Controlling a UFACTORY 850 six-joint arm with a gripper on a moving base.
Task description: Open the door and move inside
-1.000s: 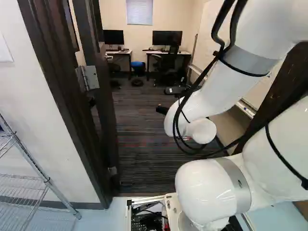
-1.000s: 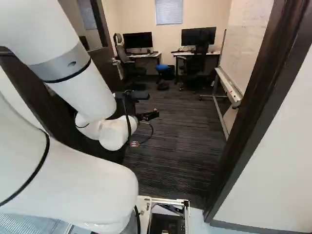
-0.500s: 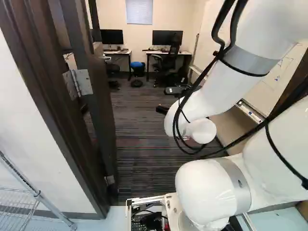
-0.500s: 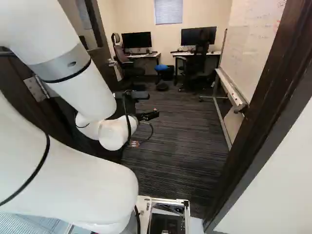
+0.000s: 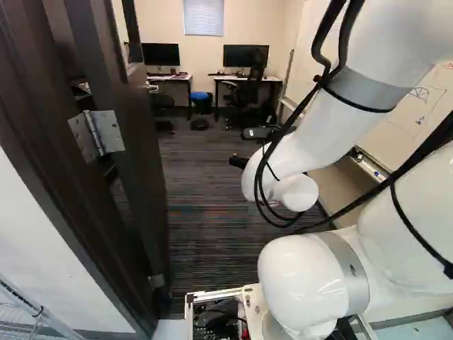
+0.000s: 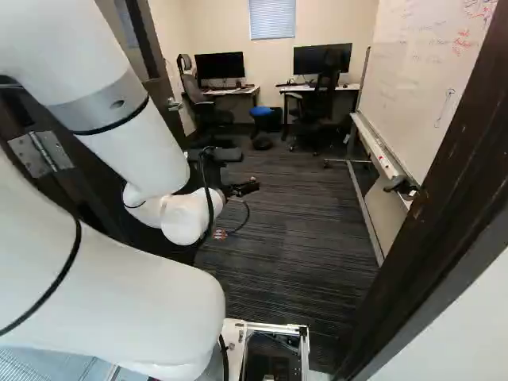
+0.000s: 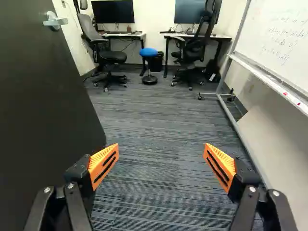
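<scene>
In the right base view my gripper (image 6: 243,189) reaches through the doorway above the carpet. Seen from the wrist, the gripper (image 7: 161,161) is open, its orange pads wide apart with only carpet visible between them. The dark door (image 7: 38,96) stands swung inward, beside one finger, and its silver lever handle (image 7: 55,21) is farther ahead on that side. In the left base view the door (image 5: 138,156) hangs from a metal hinge (image 5: 97,134) on the frame, left of my arm. No contact between gripper and door shows.
The door frame (image 6: 444,214) rises close at the right of the right base view. Behind it stands a whiteboard (image 7: 281,43) on a wheeled stand. Desks, office chairs (image 7: 192,50) and a blue stool (image 7: 148,53) are at the far wall. A wire rack (image 5: 21,301) is at the left.
The base has moved forward into the doorway; hinge and frame have drawn nearer, and more of the whiteboard shows. The arm keeps its pose over its base joint.
</scene>
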